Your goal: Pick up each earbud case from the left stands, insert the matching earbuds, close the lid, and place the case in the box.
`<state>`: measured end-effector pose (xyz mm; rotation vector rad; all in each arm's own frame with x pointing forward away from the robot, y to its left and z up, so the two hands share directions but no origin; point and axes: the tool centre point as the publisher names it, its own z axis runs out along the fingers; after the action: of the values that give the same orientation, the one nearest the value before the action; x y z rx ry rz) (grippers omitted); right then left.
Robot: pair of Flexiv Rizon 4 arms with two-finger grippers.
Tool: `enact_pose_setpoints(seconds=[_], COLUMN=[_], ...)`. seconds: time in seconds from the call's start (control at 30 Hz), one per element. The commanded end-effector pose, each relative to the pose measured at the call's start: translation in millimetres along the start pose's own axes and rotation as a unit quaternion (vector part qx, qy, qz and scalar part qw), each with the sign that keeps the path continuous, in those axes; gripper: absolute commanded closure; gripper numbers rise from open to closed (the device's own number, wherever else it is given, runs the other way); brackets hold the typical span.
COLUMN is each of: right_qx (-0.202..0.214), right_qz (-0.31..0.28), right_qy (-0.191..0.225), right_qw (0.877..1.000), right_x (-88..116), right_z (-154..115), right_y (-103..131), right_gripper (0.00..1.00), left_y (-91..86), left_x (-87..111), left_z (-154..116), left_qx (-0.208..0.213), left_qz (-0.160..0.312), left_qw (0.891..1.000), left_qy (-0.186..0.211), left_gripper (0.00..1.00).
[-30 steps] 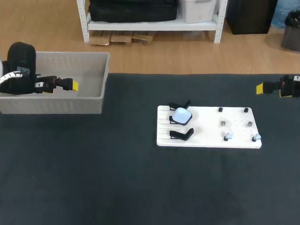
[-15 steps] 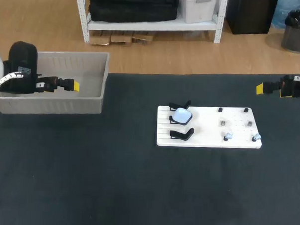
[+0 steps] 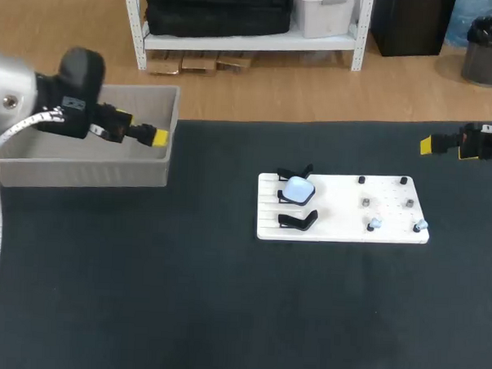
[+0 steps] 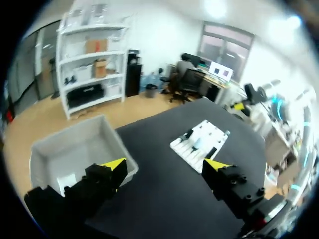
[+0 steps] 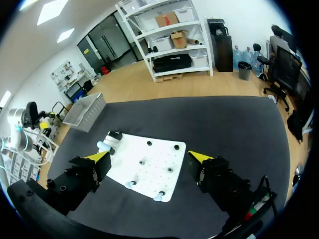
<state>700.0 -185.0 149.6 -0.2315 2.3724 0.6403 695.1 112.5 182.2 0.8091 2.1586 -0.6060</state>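
Note:
A pale blue earbud case (image 3: 297, 189) sits on the middle black stand at the left end of the white board (image 3: 343, 207). The stands on either side of it (image 3: 297, 220) are empty. Two small pale earbuds (image 3: 374, 225) rest on pegs at the board's near right. My left gripper (image 3: 156, 137) hovers open over the right rim of the grey box (image 3: 83, 173); in the left wrist view it (image 4: 164, 167) holds nothing, with the box (image 4: 75, 149) under it and the board (image 4: 199, 144) ahead. My right gripper (image 3: 427, 145) hangs open and empty beyond the board's right end, which lies ahead of it (image 5: 149, 158) in its own view.
Small dark pegs (image 3: 365, 203) dot the right half of the board. A small white thing (image 4: 65, 181) lies inside the box. Bare black tabletop (image 3: 224, 314) spreads in front of the board and the box.
My left arm has swung right, carrying its gripper from over the box's inside to its right rim. The right arm has stayed put.

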Motion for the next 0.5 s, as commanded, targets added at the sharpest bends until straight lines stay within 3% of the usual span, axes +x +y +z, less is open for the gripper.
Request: enact_pose_setpoints(seconds=[0.03,0.5], right_qx=[-0.001,-0.001], right_qz=[0.0,0.0], right_qy=[0.001,0.001], right_qw=[1.0,1.0], right_x=[0,0], right_z=[0,0], right_y=[-1,-1], right_gripper=[0.0,0.0], left_y=[-2.8,-46.5], left_x=[-1.0,0.7], left_z=[19,84], left_qx=[0.092,0.198], left_qz=[0.105,0.244], left_qw=[0.99,0.949], left_qy=[0.001,0.003], left_gripper=[0.0,0.0])
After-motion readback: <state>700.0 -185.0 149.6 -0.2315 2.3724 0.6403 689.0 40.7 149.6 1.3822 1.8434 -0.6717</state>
